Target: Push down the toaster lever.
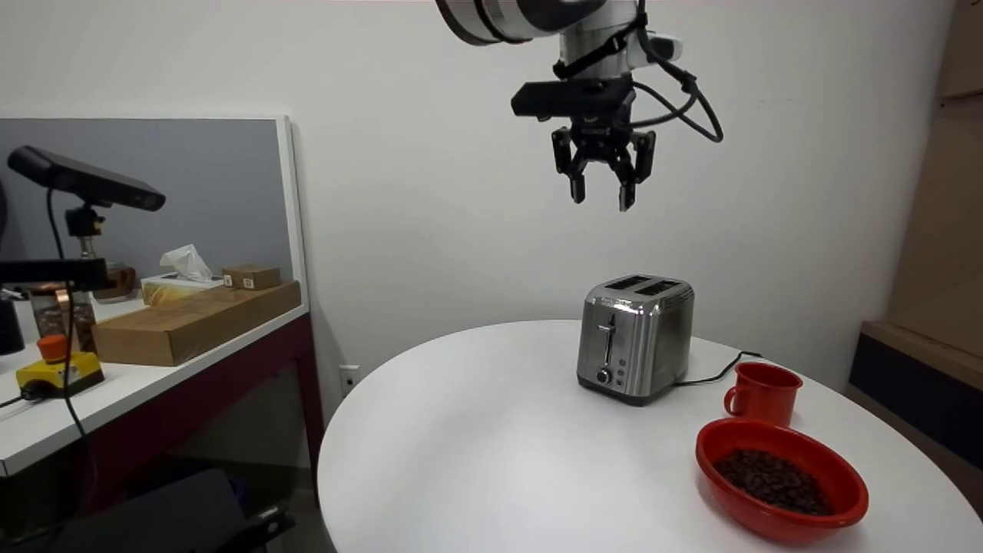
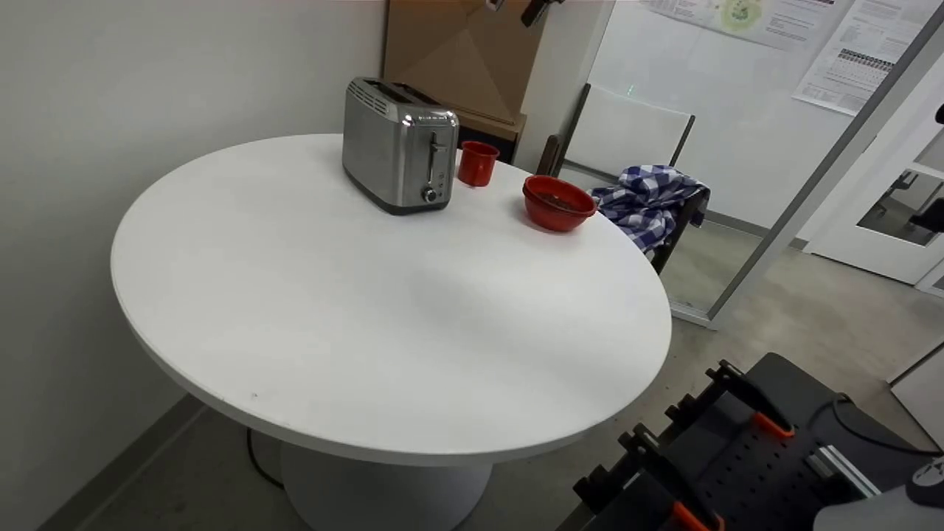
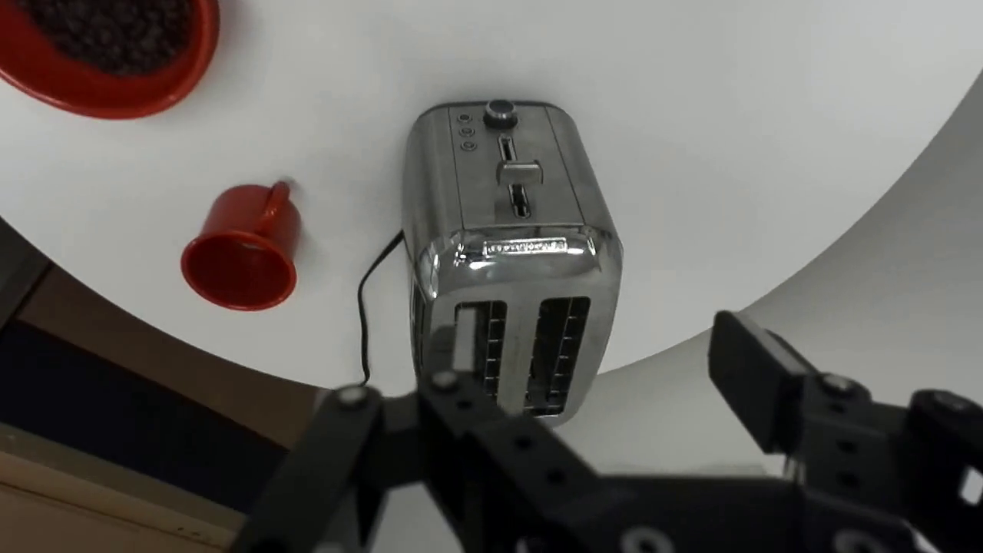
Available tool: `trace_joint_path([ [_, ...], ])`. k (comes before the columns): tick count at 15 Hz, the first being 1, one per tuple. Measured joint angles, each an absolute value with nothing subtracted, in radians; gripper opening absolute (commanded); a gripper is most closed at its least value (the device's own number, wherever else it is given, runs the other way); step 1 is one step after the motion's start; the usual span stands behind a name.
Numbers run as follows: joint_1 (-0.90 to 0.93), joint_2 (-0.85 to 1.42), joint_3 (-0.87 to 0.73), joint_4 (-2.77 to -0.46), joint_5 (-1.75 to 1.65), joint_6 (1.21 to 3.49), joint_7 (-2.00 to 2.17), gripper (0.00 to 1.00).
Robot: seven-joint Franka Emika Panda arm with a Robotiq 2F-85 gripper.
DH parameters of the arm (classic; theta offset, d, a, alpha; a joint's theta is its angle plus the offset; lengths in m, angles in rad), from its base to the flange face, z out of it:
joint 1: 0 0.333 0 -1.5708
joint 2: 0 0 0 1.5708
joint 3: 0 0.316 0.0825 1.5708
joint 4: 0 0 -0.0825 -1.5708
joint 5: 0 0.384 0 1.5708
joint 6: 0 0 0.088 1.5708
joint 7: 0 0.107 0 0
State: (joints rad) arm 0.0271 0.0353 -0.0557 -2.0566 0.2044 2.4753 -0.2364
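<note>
The silver toaster (image 1: pixel 633 346) stands upright on the white round table; it also shows in an exterior view (image 2: pixel 375 151) and in the wrist view (image 3: pixel 526 265). Its lever (image 1: pixel 607 328) is a small tab in the upper part of the slot on the narrow end face; it also shows in an exterior view (image 2: pixel 439 147) and in the wrist view (image 3: pixel 521 173). My gripper (image 1: pixel 603 198) is open and empty, high above the toaster and touching nothing. In the wrist view its fingers (image 3: pixel 595 342) are wide apart, one overlapping a bread slot. Only fingertips (image 2: pixel 516 9) show at an exterior view's top edge.
A red mug (image 1: pixel 768 395) stands beside the toaster, with a red bowl (image 1: pixel 726 468) of dark beans nearer the table's edge. A black cord (image 1: pixel 718 378) runs from the toaster. A wall stands behind the table (image 1: pixel 445 445). A side desk holds cardboard boxes (image 1: pixel 196 326).
</note>
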Motion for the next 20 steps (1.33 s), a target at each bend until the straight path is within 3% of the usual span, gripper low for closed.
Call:
trace_joint_path([
  [6, -0.004, 0.224, -0.019, -1.979, 0.205, 2.679, -0.243, 0.01],
  [20, -0.030, 0.503, 0.042, -1.817, 0.116, 2.694, -0.217, 0.00],
])
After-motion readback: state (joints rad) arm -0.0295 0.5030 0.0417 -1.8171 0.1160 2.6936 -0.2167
